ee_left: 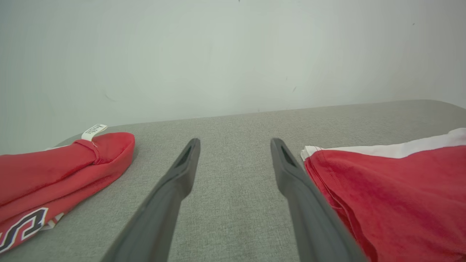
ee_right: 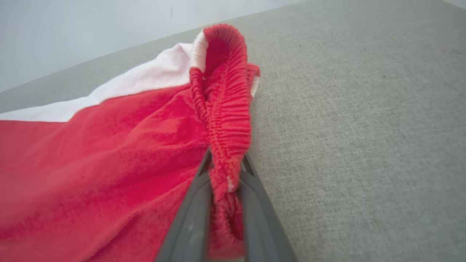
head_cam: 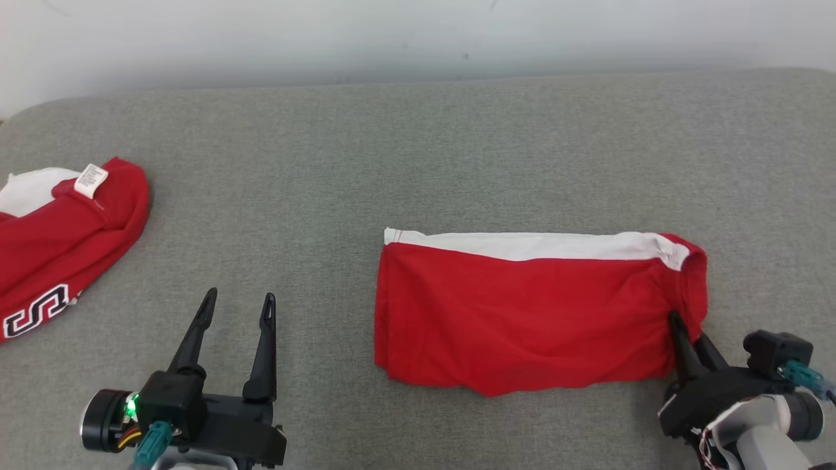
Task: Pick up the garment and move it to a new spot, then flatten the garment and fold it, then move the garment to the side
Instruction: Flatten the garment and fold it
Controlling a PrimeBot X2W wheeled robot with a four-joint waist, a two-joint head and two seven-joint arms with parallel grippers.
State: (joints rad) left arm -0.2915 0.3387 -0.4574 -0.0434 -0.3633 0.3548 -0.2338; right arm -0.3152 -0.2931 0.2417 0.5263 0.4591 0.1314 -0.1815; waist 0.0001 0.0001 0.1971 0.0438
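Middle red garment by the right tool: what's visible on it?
The red garment, of soft knit-looking fabric, is folded into a rough rectangle and lies on the grey cushion. A white band runs along its far edge. A gathered elastic waistband forms its right end, and the right tool pinches it there.

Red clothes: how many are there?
2. One red garment lies right of the middle, its end pinched in the right tool. The second garment lies far left, partly out of view.
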